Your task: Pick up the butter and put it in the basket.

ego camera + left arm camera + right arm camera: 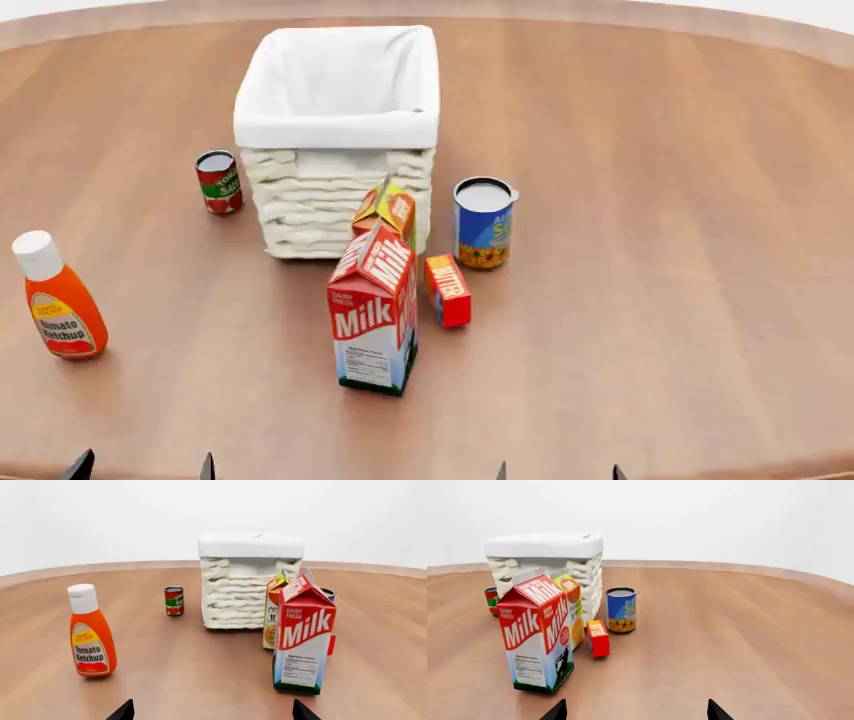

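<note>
You have the butter standing on its edge on the table, a small red-orange box with white "BUTTER" lettering, just to the right of the milk carton and in front of the blue can; the right wrist view shows it beside the carton, apart from it. The carton reads "DAIRY FRESH Milk" in white on red, with a printed nutrition panel on its white lower part. Behind it, a juice carton stands close against the basket, whose white liner holds nothing you can see. A small red and green can stands left of the basket, its writing too small to read, and the bottle marked "Tomato Ketchup" stands far left. Your left gripper and right gripper show only dark fingertips at the near edge, spread apart and holding nothing.
</note>
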### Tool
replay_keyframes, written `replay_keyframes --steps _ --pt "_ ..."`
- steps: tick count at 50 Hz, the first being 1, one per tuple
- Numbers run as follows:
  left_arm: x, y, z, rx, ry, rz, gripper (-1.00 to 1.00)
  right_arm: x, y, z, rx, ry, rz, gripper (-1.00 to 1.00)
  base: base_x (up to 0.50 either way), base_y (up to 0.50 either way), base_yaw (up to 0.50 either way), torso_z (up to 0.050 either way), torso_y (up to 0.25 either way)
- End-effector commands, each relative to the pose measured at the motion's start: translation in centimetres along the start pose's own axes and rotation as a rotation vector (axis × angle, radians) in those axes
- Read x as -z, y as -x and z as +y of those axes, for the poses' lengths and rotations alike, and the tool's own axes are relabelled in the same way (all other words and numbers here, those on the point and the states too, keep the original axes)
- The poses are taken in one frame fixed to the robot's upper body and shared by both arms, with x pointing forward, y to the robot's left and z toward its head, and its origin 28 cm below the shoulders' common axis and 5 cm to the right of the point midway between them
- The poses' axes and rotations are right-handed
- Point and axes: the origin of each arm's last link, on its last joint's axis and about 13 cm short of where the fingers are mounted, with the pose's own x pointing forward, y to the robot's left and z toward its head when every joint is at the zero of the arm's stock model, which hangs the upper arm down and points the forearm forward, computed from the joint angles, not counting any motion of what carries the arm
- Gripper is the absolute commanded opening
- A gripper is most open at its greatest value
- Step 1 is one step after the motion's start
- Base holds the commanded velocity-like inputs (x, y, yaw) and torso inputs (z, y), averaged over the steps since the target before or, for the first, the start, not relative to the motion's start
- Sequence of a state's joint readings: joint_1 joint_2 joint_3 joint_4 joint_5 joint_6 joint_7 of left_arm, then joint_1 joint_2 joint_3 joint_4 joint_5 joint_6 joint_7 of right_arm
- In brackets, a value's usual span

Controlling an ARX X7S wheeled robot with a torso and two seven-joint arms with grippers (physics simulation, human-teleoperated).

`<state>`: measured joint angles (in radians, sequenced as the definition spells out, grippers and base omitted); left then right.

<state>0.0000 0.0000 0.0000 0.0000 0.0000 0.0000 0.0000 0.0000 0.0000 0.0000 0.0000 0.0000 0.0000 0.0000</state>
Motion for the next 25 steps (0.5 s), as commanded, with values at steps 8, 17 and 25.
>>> replay_keyframes --steps 8,17,25 --pt "0.3 0.1 0.1 -0.002 -0.021 0.010 1.00 0.2 0.5 -0.2 0.004 -0.002 0.017 1.00 0.00 0.00 0.00 0.000 0.000" --pt "0.3 0.1 0.2 0.010 -0.037 -0.010 1.00 -0.1 -0.2 -0.4 0.041 0.014 0.023 1.00 0.00 0.00 0.00 0.000 0.000" --pt "0.9 0.1 0.2 0.016 -0.049 -0.005 1.00 -0.2 -0.6 -0.1 0.040 0.077 0.024 1.00 0.00 0.00 0.06 0.000 0.000"
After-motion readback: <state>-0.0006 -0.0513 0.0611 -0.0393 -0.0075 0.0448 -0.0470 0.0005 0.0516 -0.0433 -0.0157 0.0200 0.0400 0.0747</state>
